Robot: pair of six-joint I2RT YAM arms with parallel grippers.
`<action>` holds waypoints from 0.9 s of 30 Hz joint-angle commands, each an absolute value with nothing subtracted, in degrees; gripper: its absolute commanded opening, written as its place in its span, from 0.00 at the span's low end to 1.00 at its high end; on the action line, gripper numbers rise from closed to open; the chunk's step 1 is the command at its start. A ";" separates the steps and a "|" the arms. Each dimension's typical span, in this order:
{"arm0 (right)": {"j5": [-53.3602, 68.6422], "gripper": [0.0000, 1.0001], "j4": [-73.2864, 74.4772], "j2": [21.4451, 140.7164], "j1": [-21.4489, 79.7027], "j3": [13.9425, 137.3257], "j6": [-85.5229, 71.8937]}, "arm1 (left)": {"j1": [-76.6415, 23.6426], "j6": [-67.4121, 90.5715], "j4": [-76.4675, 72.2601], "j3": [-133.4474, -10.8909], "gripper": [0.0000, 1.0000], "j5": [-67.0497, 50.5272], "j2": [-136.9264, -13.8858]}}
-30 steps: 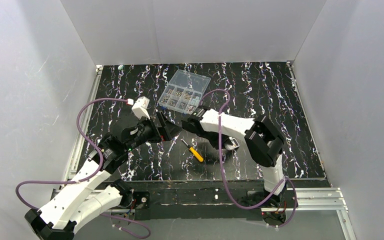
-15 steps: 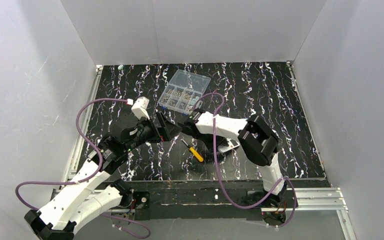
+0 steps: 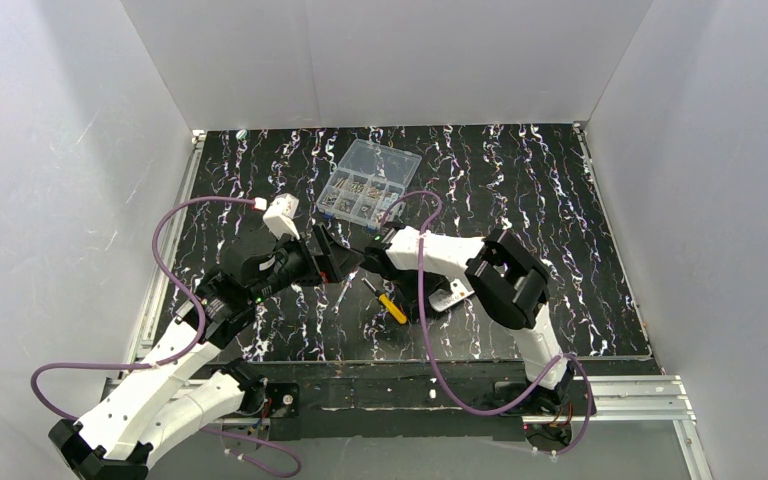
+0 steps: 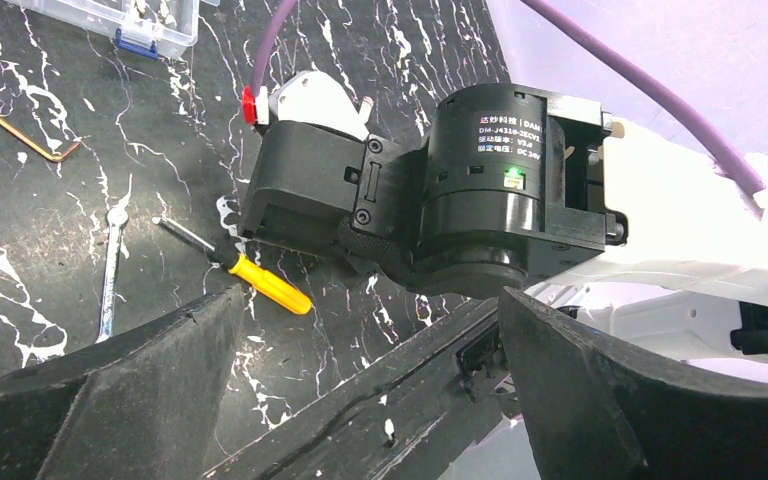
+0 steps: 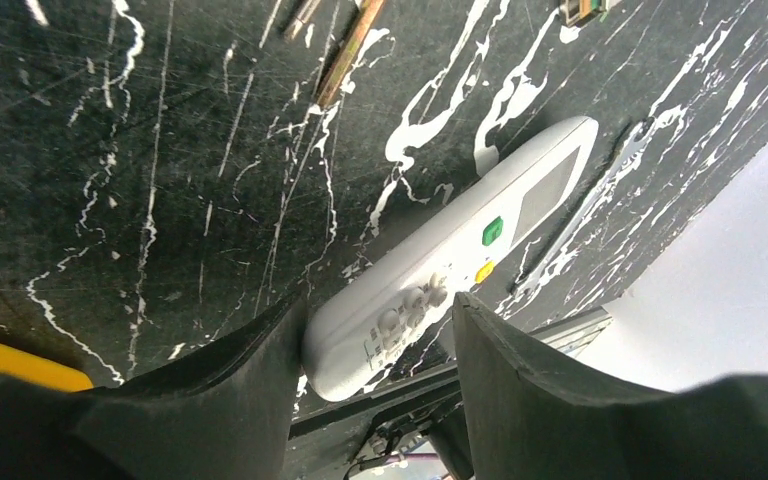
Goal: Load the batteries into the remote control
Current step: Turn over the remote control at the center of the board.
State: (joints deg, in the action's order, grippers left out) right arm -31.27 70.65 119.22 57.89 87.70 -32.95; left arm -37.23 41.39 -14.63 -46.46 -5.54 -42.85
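Note:
The remote control [image 5: 460, 250] is a slim white bar lying button side up on the black marbled table. It also shows in the top view [image 3: 453, 296]. My right gripper [image 5: 380, 320] is open and straddles the remote's near rounded end. Its left finger [image 5: 260, 370] touches the remote and the right finger stands apart. In the top view the right gripper [image 3: 422, 300] sits low at the remote's left end. My left gripper [image 4: 370, 330] is open and empty, hovering left of the right wrist [image 3: 345, 262]. No batteries are in view.
A yellow-handled screwdriver [image 3: 390, 305] lies just left of the remote and also shows in the left wrist view [image 4: 260, 283]. A small wrench [image 4: 110, 270] and a copper hex key [image 4: 20, 125] lie nearby. A clear compartment box [image 3: 368, 183] stands at the back.
My right arm's elbow has swung left and the forearm has folded in, bringing the gripper down at the remote's end. The remote has shifted slightly. The left arm has not moved.

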 commanded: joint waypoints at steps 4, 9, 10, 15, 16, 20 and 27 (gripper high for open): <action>-30.71 0.64 69.93 120.15 58.43 88.92 -32.87 | -37.03 40.09 -14.71 -46.41 0.99 -5.66 -42.09; -29.47 0.68 67.72 119.03 58.69 88.78 -32.64 | -37.08 39.26 -13.20 -47.31 1.00 -5.65 -42.57; -29.18 0.68 67.29 118.91 58.71 88.81 -32.53 | -37.09 39.16 -12.58 -47.59 0.99 -5.51 -42.74; -28.01 0.70 65.77 117.30 58.97 88.68 -32.84 | -37.01 38.85 -10.49 -47.99 0.99 -5.36 -43.03; -27.63 0.70 64.91 116.35 59.04 88.21 -32.93 | -37.06 38.60 -10.20 -48.00 0.99 -5.30 -43.02; -23.87 0.71 59.02 111.33 58.79 85.40 -32.78 | -37.03 37.22 -8.90 -48.43 0.99 -4.64 -42.24; -10.93 0.71 39.31 99.88 53.26 78.16 -31.22 | -37.04 32.60 -2.71 -49.60 0.99 -1.62 -40.83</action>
State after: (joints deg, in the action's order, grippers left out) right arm -18.44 52.93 107.42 56.82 81.17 -32.58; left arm -37.26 36.56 -7.60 -46.74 -4.21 -42.26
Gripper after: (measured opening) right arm 0.709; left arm 0.993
